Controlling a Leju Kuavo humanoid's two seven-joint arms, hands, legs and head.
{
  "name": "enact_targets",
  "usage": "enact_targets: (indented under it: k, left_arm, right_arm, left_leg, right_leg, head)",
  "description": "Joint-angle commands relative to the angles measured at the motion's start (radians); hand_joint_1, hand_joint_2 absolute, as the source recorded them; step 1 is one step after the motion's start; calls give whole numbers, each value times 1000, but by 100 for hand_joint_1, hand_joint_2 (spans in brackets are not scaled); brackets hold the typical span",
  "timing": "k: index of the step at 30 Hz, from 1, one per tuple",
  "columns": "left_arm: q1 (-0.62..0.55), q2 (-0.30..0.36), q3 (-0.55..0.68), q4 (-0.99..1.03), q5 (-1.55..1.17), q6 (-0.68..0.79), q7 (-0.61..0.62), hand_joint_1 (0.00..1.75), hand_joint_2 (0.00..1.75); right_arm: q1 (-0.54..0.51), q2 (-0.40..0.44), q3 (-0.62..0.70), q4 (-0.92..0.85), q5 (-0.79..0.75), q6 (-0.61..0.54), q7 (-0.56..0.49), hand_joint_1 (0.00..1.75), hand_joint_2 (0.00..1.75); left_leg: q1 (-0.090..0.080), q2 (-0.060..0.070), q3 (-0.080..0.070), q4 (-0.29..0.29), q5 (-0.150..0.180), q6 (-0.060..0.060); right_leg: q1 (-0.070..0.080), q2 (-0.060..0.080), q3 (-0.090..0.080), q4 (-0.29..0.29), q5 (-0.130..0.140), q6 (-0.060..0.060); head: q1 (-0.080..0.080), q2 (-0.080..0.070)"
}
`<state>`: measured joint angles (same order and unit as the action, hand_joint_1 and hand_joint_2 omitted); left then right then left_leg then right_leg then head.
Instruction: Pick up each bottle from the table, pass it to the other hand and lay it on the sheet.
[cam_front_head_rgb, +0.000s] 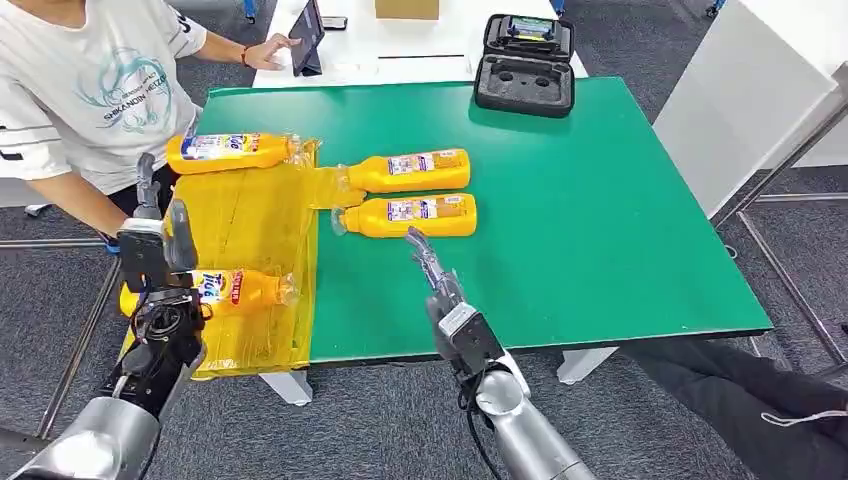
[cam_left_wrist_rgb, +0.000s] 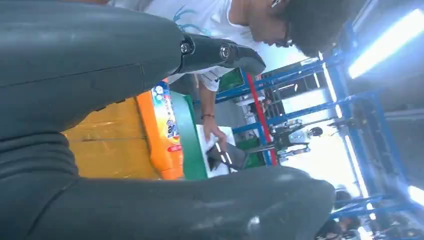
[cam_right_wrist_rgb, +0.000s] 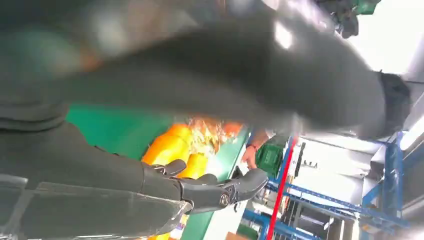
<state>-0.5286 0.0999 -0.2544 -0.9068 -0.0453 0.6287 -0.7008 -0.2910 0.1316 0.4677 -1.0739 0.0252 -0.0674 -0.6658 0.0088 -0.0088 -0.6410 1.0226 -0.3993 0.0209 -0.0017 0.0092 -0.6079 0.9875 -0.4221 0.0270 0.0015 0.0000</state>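
right hand (cam_front_head_rgb: 440, 285): fingers (cam_front_head_rgb: 425, 252) straight and spread, holding nothing, tips just beside nearer tabletop bottle (cam_front_head_rgb: 410, 215) | left hand (cam_front_head_rgb: 155, 250): fingers apart, empty, above near sheet bottle (cam_front_head_rgb: 240, 290) | far sheet bottle (cam_front_head_rgb: 235, 152) lies on yellow sheet (cam_front_head_rgb: 250, 215) | farther tabletop bottle (cam_front_head_rgb: 410, 171) on green tabletop (cam_front_head_rgb: 600, 220), neck on sheet's edge | person (cam_front_head_rgb: 80, 90) beside the tabletop

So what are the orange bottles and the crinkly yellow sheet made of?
The orange bottles, like the nearest one to the right hand, look like smooth glossy plastic with printed labels and see-through caps. The yellow sheet seems thin, see-through plastic film: it wrinkles, shines, and its edge is crumpled. The green tabletop looks matte.
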Motion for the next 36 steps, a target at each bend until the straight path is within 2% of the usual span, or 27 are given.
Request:
enact_targets:
  k: [1,5,7,10,14,19,20,22,23,24,25,26,28,29,30,31,32,33,34,36]
  left_arm:
    - [129,-104,122,-233,101,-34,3,0,175]
    - [220,-121,148,-342,99,-19,3,0,175]
    - [239,-129,150,-356,94,-12,3,0,175]
    - [241,-130,149,-358,93,-11,3,0,175]
    - [287,-162,143,-392,98,-1,3,0,175]
    - [294,-180,124,-395,97,7,3,0,175]
    - [294,-179,117,-405,87,8,3,0,175]
    - [297,-188,127,-409,106,-11,3,0,175]
    - [299,-190,128,-416,106,-13,3,143,175]
    - [306,-194,131,-427,99,-8,3,175,175]
    - [306,-194,131,-427,99,-8,3,155,175]
    - [311,-193,128,-436,94,-9,3,0,175]
    - [314,-191,123,-445,80,1,3,0,175]
    - [316,-184,107,-455,58,26,3,0,175]
    - [315,-175,90,-440,67,13,3,0,175]
    - [317,-178,95,-435,78,9,3,169,175]
    - [321,-179,95,-442,76,10,3,169,175]
    - [326,-182,100,-452,77,19,3,0,175]
    - [326,-182,100,-452,77,19,3,0,175]
    - [326,-182,100,-452,77,19,3,0,175]
  right_arm:
    - [-192,-115,-24,124,111,-101,105,0,175]
    - [-359,-150,-51,303,163,-135,85,0,175]
    - [-395,-138,-73,329,140,-130,65,0,175]
    - [-399,-136,-75,331,137,-130,63,0,175]
    - [-394,-89,-93,349,70,-140,-32,0,175]
    - [-371,-61,-63,319,68,-156,-32,0,175]
    - [-371,-57,-62,321,64,-154,-32,175,175]
    - [-374,-54,-57,328,64,-151,-32,175,175]
    - [-373,-50,-58,332,61,-151,-30,134,175]
    - [-371,-45,-60,340,61,-162,-31,0,175]
    - [-371,-45,-60,340,61,-162,-31,0,175]
    - [-362,-40,-58,341,60,-159,-32,0,175]
    - [-358,-40,-58,338,57,-158,-32,0,175]
    - [-351,-39,-60,334,55,-158,-32,103,175]
    - [-349,-38,-60,334,55,-161,-32,49,175]
    - [-349,-37,-62,336,54,-161,-32,0,175]
    - [-349,-37,-59,338,55,-157,-32,5,175]
    - [-347,-35,-60,337,54,-156,-32,147,175]
    - [-347,-35,-60,337,54,-156,-32,133,175]
    - [-347,-35,-60,337,54,-156,-32,133,175]
  left_leg:
    - [-1,1,1,0,-1,0]
    - [-2,3,2,0,-1,1]
    - [-2,4,2,0,-1,0]
    - [-2,2,1,0,-1,0]
    - [-2,1,1,0,-1,0]
    - [-1,2,2,0,-1,0]
    - [-1,2,1,0,-1,0]
    - [-1,2,2,0,-1,0]
    - [-1,1,0,0,-1,0]
    - [-1,2,3,0,-2,0]
    - [-1,2,2,0,-1,0]
    - [-1,1,0,0,-1,0]
    - [0,2,2,0,-1,0]
    - [0,1,1,0,-1,0]
    - [0,1,3,0,-2,0]
    - [0,1,2,0,-2,0]
    - [0,0,1,0,-1,0]
    - [0,1,3,-1,-2,0]
    - [0,1,3,-1,-2,0]
    - [0,1,3,-1,-2,0]
  right_leg:
    - [0,0,2,-1,-1,1]
    - [-2,2,1,-1,0,1]
    - [-2,3,1,0,0,1]
    - [-2,1,1,0,0,1]
    - [-2,1,1,-1,0,1]
    - [-1,1,2,-1,-1,0]
    - [0,1,1,0,0,0]
    - [0,1,2,0,-1,0]
    - [0,1,0,0,0,0]
    - [0,1,3,-1,-1,0]
    - [0,1,1,-1,0,0]
    - [0,0,1,0,0,0]
    - [0,1,2,-1,-1,0]
    - [0,0,1,-1,0,0]
    - [0,0,3,-1,-1,0]
    - [0,0,3,-1,-1,0]
    - [0,-1,1,-1,0,0]
    - [0,0,4,-1,-1,0]
    - [0,0,3,-1,-1,0]
    - [0,0,3,-1,-1,0]
  head:
    - [0,0]
    - [0,0]
    - [0,0]
    - [0,0]
    - [0,0]
    - [0,0]
    - [0,0]
    - [0,0]
    - [0,0]
    - [0,0]
    - [0,0]
    - [0,0]
    - [0,0]
    - [0,0]
    - [0,0]
    - [0,0]
    - [0,0]
    - [0,0]
    - [0,0]
    - [0,0]
